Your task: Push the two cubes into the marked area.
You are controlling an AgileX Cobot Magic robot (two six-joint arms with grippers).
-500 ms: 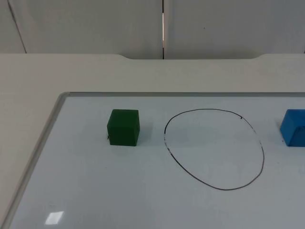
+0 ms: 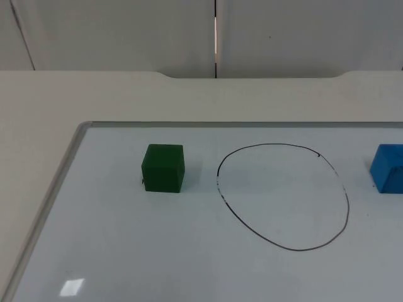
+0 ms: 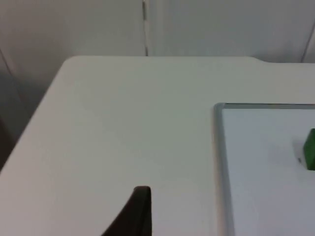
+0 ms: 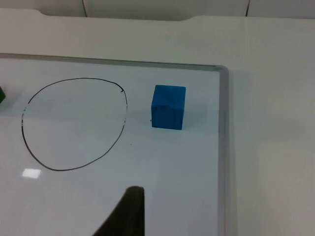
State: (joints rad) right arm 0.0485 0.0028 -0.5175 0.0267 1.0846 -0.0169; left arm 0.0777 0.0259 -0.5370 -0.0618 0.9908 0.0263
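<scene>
A green cube [image 2: 163,168] stands on the whiteboard just left of a hand-drawn black oval [image 2: 283,196]. A blue cube [image 2: 388,168] stands right of the oval, a short gap away from its line. Both cubes are outside the oval. My left gripper [image 3: 140,211] hovers over the bare table top beyond the board's left frame, well apart from the green cube [image 3: 310,149]. My right gripper [image 4: 129,211] hangs over the board, with the blue cube [image 4: 168,106] and the oval [image 4: 74,123] some way ahead of it. Neither gripper touches anything.
The whiteboard [image 2: 126,251] has a raised metal frame [image 2: 56,189] along its left and far sides, and its right frame [image 4: 224,147] runs close by the blue cube. Cream table top [image 2: 189,97] surrounds the board, ending at the grey partition wall [image 2: 126,31].
</scene>
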